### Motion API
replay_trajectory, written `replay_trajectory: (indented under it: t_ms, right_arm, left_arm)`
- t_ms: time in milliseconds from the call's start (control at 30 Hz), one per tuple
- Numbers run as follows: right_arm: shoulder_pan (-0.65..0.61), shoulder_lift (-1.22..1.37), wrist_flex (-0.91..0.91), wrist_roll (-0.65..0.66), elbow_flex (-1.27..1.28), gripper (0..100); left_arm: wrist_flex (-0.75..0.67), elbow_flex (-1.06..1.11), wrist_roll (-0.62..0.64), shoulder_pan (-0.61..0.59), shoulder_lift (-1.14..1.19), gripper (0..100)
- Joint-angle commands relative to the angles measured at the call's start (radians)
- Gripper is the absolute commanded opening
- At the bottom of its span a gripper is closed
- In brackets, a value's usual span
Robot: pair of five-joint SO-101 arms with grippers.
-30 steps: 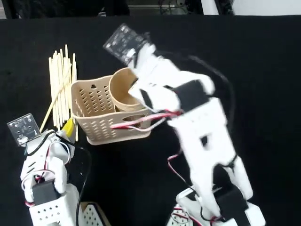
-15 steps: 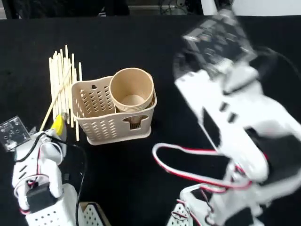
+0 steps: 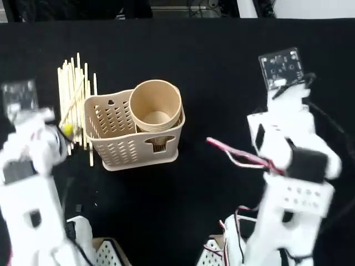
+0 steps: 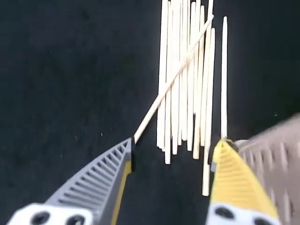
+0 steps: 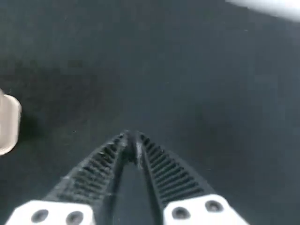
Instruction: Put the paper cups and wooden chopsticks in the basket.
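A beige slotted basket stands left of centre on the black table, with a stack of paper cups upright in its right half. A bundle of wooden chopsticks lies on the table just left of the basket; one stick crosses the others at a slant. My left gripper is open, its grey and yellow fingers straddling the near ends of the chopsticks, with the basket's wall beside the yellow finger. My right gripper is shut and empty over bare black table at the right.
The right arm stands upright right of centre, its red and white cable reaching toward the basket. The left arm rises along the left edge. A pale object shows at the edge of the right wrist view.
The right arm has drawn back from the basket to the right, leaving the cups inside. The left arm has risen and moved forward to the chopsticks.
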Motion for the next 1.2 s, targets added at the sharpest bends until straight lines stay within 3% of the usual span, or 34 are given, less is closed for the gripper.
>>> replay_trajectory:
  t_ms: [0, 133, 300, 533, 733, 867, 1100, 1167]
  right_arm:
    - [0.028, -0.018, -0.299, 0.005, 0.386, 1.2]
    - [0.028, -0.018, -0.519, 0.003, 0.595, 1.2]
    - [0.028, -0.018, -0.689, -0.101, 0.753, 1.2]
    - [0.028, -0.018, -0.769, -0.12, 0.846, 1.2]
    - [0.028, -0.019, -0.839, -0.12, 0.9, 1.3]
    - [0.028, -0.019, -0.839, -0.12, 0.901, 1.3]
    - [0.028, -0.019, -0.841, -0.12, 0.903, 1.3]
    - [0.028, -0.019, -0.841, -0.12, 0.903, 1.3]
  left_arm:
    - [0.043, -0.386, -0.078, 0.018, 0.48, 28]
    - [0.144, -0.722, -0.109, 0.015, 0.836, 28]
    - [0.275, -1.184, -0.115, 0.025, 1.258, 28]
    - [0.516, -1.919, -0.17, 0.028, 1.806, 28]
    - [0.68, -2.416, -0.267, 0.027, 2.213, 27]
    - [0.713, -2.548, -0.27, 0.018, 2.38, 26]
    - [0.732, -2.537, -0.267, 0.008, 2.383, 3]
    - [0.732, -2.537, -0.265, 0.012, 2.383, 4]
